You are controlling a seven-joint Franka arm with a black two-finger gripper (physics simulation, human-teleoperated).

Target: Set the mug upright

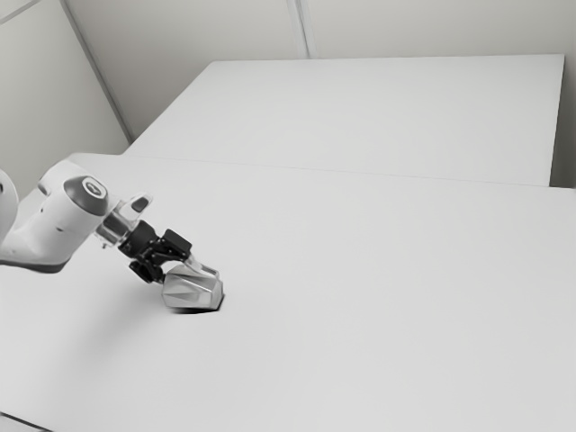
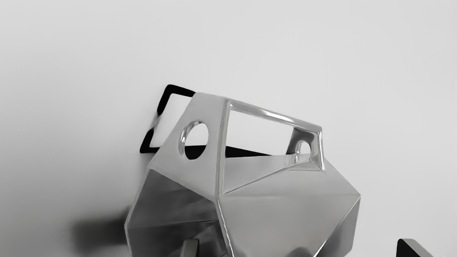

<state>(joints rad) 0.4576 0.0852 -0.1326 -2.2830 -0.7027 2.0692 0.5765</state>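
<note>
Exterior view: mug [image 1: 193,290] on white table [image 1: 378,306], pale walls [image 1: 432,27] beyond.
Mug, grey, faceted, lies handle [image 2: 275,115] uppermost; gripper [image 1: 176,267] is open at it, fingers wide apart. In the wrist view, the frame crops mug and fingers; whether one finger touches the mug is unclear.

On the white table [image 1: 378,297] lies 1 grey, faceted mug [image 1: 192,291] on its side.

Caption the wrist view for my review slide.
Open gripper, one fingertip overlapping a faceted grey mug, the other clear of it.
</note>
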